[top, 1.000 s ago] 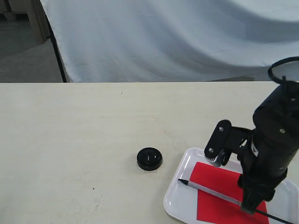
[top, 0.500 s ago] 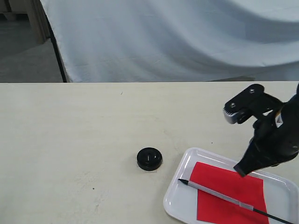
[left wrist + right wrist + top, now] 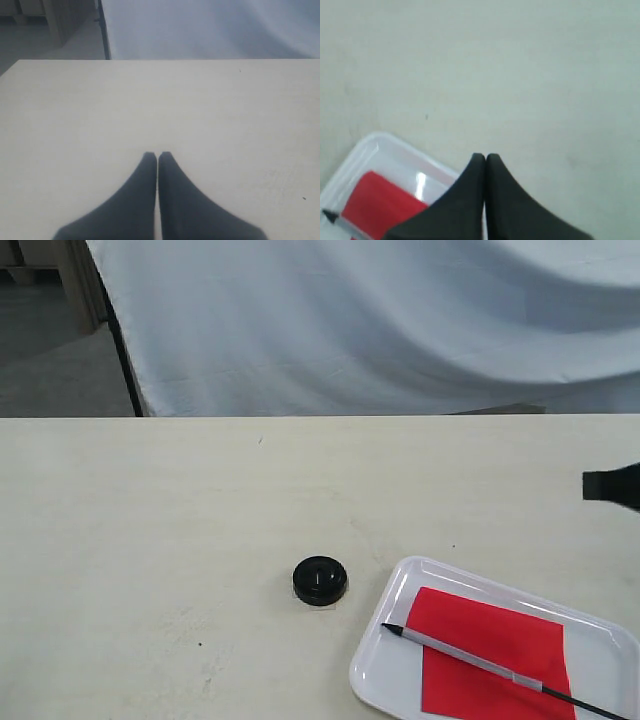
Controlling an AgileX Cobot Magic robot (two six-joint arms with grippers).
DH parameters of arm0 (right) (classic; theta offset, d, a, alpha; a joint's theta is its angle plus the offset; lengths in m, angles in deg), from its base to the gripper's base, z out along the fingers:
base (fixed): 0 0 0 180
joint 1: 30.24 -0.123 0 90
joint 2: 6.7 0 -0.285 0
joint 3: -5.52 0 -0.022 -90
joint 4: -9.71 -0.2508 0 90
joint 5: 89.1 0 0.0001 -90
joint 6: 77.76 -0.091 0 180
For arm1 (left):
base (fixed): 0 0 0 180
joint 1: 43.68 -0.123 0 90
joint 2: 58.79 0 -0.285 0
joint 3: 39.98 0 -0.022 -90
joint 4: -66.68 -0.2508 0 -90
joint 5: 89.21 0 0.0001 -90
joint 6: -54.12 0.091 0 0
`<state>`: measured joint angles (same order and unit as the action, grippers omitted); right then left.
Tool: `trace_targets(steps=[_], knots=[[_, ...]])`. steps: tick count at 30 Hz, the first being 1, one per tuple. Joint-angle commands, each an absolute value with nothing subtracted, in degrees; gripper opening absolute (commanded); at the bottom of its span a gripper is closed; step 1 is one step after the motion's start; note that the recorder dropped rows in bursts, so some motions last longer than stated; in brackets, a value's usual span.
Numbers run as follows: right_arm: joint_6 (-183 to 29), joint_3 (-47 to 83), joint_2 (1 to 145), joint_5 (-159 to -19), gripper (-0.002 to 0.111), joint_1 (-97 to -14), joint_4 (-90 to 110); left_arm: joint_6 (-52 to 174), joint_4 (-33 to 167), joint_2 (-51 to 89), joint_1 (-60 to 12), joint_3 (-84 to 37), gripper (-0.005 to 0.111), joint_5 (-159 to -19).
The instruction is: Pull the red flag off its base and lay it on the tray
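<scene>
The red flag [image 3: 495,650] lies flat in the white tray [image 3: 400,580] at the front right, its pole pointing left with the black tip near the tray's left side. The black base [image 3: 320,580] sits alone on the table, left of the tray. My right gripper [image 3: 610,485] shows only as a dark tip at the right edge, above and clear of the tray. In the right wrist view that gripper [image 3: 485,157] is shut and empty, with the flag [image 3: 375,200] and tray [image 3: 380,147] below it. My left gripper [image 3: 158,156] is shut over bare table, holding nothing.
A pale blue cloth [image 3: 380,330] hangs behind the cream table [image 3: 150,540]. The table's far edge runs across the exterior view below the cloth.
My right gripper has let go of the flag pole, risen from the tray and drawn back to the right edge of view. The flag stays lying in the tray.
</scene>
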<state>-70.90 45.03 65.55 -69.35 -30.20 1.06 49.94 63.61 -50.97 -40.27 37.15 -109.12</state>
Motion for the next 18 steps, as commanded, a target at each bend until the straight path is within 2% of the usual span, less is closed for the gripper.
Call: trace_targets(steps=[1,9,13,18], knots=[[-76.18,53.05,54.38,-81.53,0.0,-29.94,0.5,49.82,63.94,-51.01,-39.98,37.24,0.001,-108.89],[-79.3,70.37,19.65,-82.28,0.0,-33.9,0.5,49.82,63.94,-51.01,-39.98,37.24,0.001,-108.89],[-79.44,73.85,1.42,-82.7,0.0,-36.48,0.5,49.82,63.94,-51.01,-39.98,37.24,0.001,-108.89],[-79.21,73.74,1.19,-81.27,0.0,-42.02,0.78,49.82,64.05,-51.01,-39.98,37.24,0.001,-108.88]])
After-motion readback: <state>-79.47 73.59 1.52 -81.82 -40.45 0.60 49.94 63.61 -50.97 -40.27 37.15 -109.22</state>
